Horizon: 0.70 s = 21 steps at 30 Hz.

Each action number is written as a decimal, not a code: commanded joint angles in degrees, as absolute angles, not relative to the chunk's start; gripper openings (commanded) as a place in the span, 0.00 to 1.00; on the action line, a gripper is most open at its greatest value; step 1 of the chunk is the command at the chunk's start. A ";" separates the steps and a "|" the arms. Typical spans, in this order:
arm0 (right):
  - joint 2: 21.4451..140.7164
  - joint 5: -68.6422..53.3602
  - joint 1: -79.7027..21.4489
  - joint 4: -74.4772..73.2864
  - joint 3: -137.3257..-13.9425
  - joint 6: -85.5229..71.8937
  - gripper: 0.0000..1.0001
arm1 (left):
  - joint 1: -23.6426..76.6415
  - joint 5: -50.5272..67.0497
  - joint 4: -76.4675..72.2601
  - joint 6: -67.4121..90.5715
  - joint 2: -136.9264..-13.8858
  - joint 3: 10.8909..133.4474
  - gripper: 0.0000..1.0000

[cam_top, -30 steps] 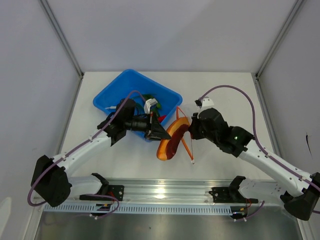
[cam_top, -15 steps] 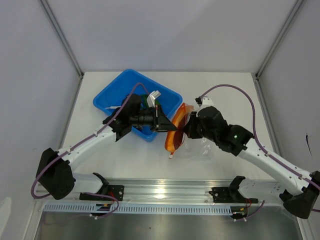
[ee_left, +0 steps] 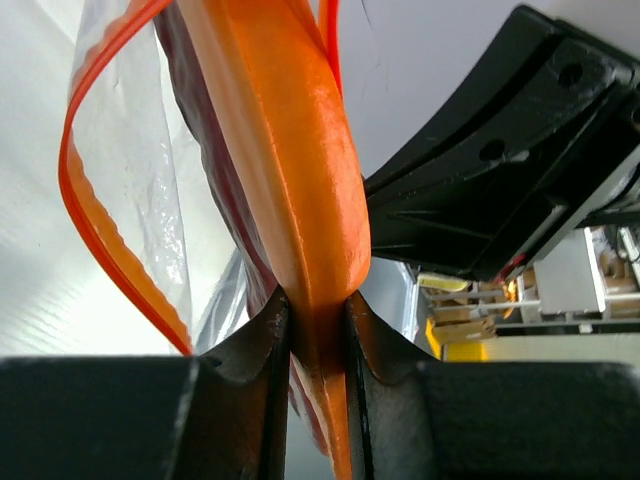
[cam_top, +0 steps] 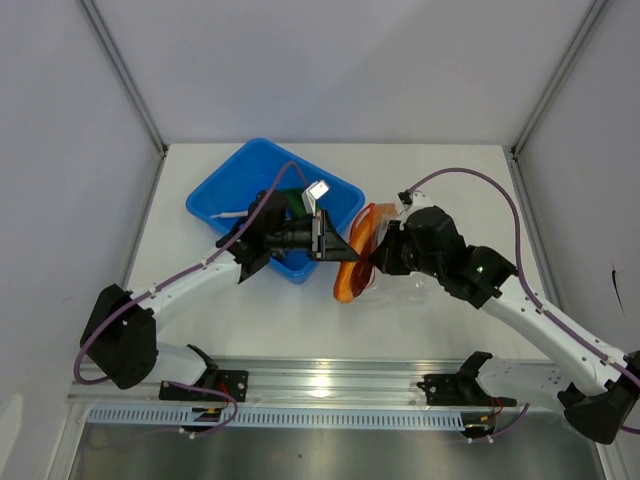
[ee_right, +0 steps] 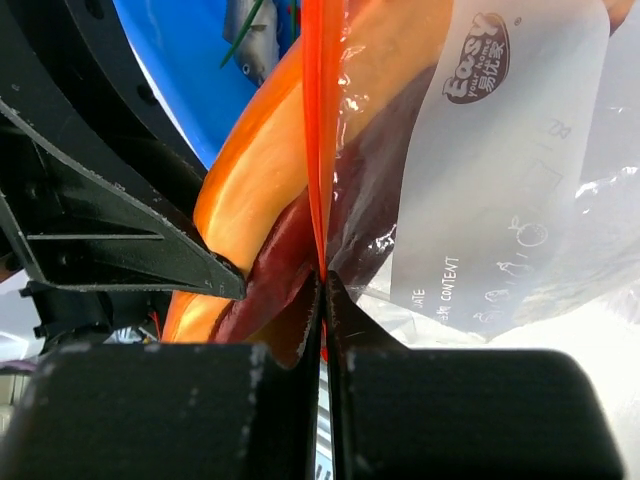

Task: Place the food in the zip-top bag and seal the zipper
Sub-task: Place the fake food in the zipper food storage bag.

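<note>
My left gripper (cam_top: 340, 249) is shut on the near edge of the oval orange and purple-red slice (cam_top: 350, 272), the food piece seen up close (ee_left: 300, 170) between its jaws (ee_left: 318, 312). The slice's far end lies between the two orange-red lips of the zipper (ee_left: 98, 215) at the mouth of the clear zip-top bag (cam_top: 402, 287). My right gripper (cam_top: 376, 258) is shut on the zipper strip (ee_right: 320, 120), its fingertips (ee_right: 322, 287) pinching the strip and holding the mouth up. The bag's white label (ee_right: 500, 170) hangs to the right.
The blue tray (cam_top: 216, 188) stands at the back left, just behind my left wrist. It holds green toy vegetables (cam_top: 293, 200), a white-stemmed piece (cam_top: 230, 215) and a grey piece (ee_right: 250, 35). Both grippers are nearly touching at the bag mouth.
The left gripper has shifted the slice slightly right and back at the bag mouth. The right gripper has lifted the zipper strip, which no longer trails down.
</note>
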<state>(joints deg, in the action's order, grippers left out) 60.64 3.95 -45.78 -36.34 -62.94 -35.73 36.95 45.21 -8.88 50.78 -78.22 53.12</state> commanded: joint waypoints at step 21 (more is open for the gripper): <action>64.42 -18.63 -40.08 -39.12 -67.50 -28.38 0.00 | 40.16 35.44 -8.08 33.40 -74.27 55.55 0.02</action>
<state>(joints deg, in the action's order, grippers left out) 63.64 -12.67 -39.99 -40.53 -66.54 -28.56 38.06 43.13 -5.19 38.11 -78.15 54.54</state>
